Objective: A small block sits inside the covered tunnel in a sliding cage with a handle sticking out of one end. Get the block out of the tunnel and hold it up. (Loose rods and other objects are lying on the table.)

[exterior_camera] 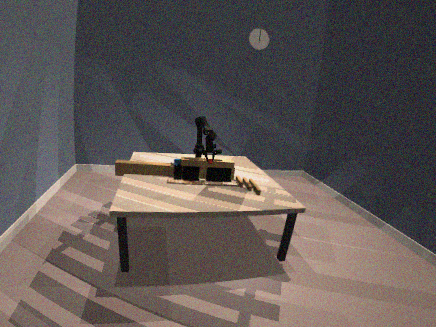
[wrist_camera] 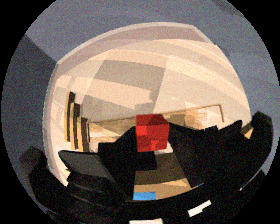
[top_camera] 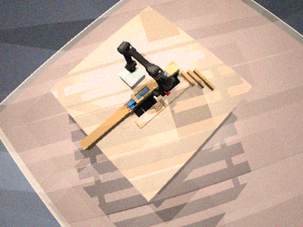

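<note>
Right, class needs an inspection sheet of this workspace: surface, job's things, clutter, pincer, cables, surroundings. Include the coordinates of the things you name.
Surface: pale wooden table [top_camera: 149, 178] [exterior_camera: 200, 202], crossed by shadow bands.
Job's things: red block [top_camera: 167, 93] [exterior_camera: 210, 161] [wrist_camera: 152, 133] out of the tunnel; long wooden handle [top_camera: 104, 130] [exterior_camera: 142, 168] sticking out at one end.
Clutter: three loose rods [top_camera: 195, 78] [exterior_camera: 248, 183] [wrist_camera: 76, 125] side by side, near the end away from the handle.
Pincer: the pincer [top_camera: 167, 92] [exterior_camera: 210, 160] [wrist_camera: 149, 127] is shut on the red block.
Cables: nothing seen.
Surroundings: dark blue-grey walls [exterior_camera: 200, 77], round clock-like disc [exterior_camera: 259, 39] on one, plank-like floor [top_camera: 271, 123] [exterior_camera: 350, 277].
</note>
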### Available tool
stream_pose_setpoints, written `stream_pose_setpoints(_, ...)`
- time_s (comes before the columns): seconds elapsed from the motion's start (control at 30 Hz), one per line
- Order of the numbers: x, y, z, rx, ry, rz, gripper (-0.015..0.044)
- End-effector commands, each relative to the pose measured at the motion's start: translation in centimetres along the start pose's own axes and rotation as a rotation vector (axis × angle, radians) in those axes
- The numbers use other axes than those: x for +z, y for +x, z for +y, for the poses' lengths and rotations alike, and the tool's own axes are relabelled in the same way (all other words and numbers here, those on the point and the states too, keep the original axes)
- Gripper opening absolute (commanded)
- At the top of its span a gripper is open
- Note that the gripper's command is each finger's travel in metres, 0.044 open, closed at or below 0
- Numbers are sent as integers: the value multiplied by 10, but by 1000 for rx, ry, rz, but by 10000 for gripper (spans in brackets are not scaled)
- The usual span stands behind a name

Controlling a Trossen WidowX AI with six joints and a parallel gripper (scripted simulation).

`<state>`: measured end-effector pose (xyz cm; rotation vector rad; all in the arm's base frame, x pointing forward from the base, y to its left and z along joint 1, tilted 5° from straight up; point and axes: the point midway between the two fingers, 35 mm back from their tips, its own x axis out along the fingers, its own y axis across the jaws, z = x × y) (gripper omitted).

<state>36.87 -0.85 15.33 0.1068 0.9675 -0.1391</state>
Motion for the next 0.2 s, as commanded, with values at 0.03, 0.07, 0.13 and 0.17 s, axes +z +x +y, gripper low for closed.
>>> stream_pose_setpoints(0.03,-1,-1,-1,-4,-4,-11,0)
stream_pose_setpoints(0.07,-1,-1,-1,-4,-4,-11,0)
stream_pose_setpoints(0.13,-1,-1,-1,-4,-4,-11,0)
stream_pose_setpoints(0.17,-1,-1,-1,-4,-4,-11,0)
